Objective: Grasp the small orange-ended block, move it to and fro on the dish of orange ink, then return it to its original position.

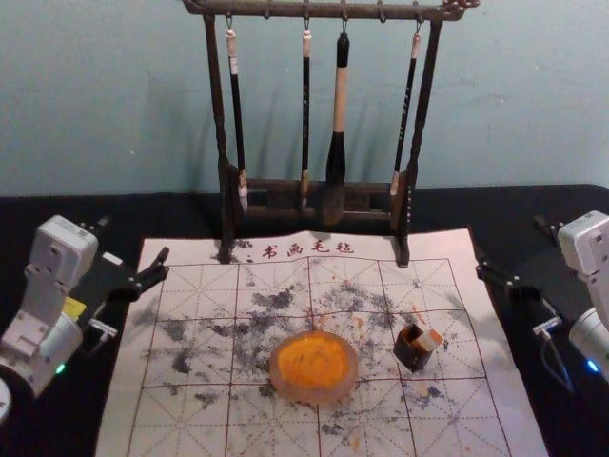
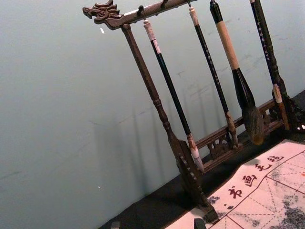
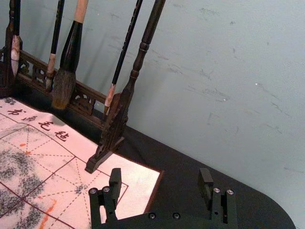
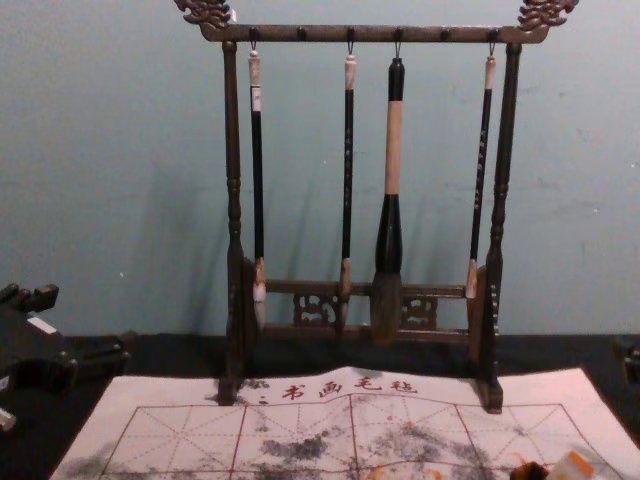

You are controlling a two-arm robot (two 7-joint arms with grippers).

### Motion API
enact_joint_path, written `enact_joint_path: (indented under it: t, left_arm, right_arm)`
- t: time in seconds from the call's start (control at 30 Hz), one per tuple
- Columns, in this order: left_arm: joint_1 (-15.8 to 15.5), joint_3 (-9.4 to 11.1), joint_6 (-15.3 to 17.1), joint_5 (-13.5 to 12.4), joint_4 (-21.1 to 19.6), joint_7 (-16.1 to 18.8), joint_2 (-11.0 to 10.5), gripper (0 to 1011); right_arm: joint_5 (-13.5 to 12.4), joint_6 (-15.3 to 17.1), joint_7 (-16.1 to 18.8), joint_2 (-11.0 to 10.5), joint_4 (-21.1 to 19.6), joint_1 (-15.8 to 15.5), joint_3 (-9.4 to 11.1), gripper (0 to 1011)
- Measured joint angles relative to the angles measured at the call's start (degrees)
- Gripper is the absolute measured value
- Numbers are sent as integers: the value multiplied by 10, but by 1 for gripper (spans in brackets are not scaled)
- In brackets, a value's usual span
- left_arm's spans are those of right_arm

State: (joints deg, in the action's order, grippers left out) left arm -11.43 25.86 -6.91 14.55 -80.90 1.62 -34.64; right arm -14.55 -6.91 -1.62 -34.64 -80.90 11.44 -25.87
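**Orange-Ended Block (image 1: 430, 340) Leans at Dark Holder (image 1: 411, 351) as Two Open Grippers Flank Ink-Stained Mat (image 1: 504, 428)**

HEAD VIEW: The small orange-ended block lies tilted at the dark holder, on the right half of the mat, its orange end pointing right; whether it sits in the holder or merely against it, I cannot tell. Just to its left rests a round dish (image 1: 277, 378) of orange ink (image 1: 314, 362). The left gripper (image 1: 133, 241) hangs by the mat's left edge, its fingers apart; the right gripper (image 1: 512, 248) hangs near the right edge, fingers likewise apart. Lettering (image 1: 308, 249) runs along the mat's far side, where a dark wooden rack (image 1: 324, 9) stands, hung with three thin brushes (image 1: 305, 105) and, right of centre, one thick brush (image 1: 339, 114).

LEFT WRIST VIEW: Two fingertips stand well apart before the rack's left post and a corner of the lettered mat.

RIGHT WRIST VIEW: Dark fingers are spread wide, nothing between them, facing the mat's far right corner and the black table (image 3: 171, 162).

CHEST VIEW: The block's orange end tips up at the near right, beside the dark holder. The left gripper reaches in from the left with parted fingers; a sliver of the right one shows at the right edge.
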Motion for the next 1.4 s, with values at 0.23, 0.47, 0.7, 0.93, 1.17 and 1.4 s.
enact_joint_path:
  t: [0.23, 0.47, 0.7, 0.93, 1.17, 1.4]
  left_arm:
    - [0, 0, 0, 0, 0, 0, 0, 1001]
    - [0, 0, 0, 0, 0, 0, 0, 1001]
    - [0, 0, 0, 0, 0, 0, 0, 1001]
    - [0, 0, 0, 0, 0, 0, 0, 1001]
    - [0, 0, 0, 0, 0, 0, 0, 1001]
    - [0, 0, 0, 0, 0, 0, 0, 1001]
  right_arm:
    - [0, 0, 0, 0, 0, 0, 0, 1000]
    - [-5, 0, 19, 2, 1, 1, 11, 1000]
    - [-19, -4, 42, 3, -8, -4, 29, 1000]
    - [-46, -17, 83, -12, -43, -31, 51, 1000]
    - [-66, -38, 118, -37, -87, -77, 73, 1000]
    - [-84, -54, 157, -54, -126, -119, 82, 1000]
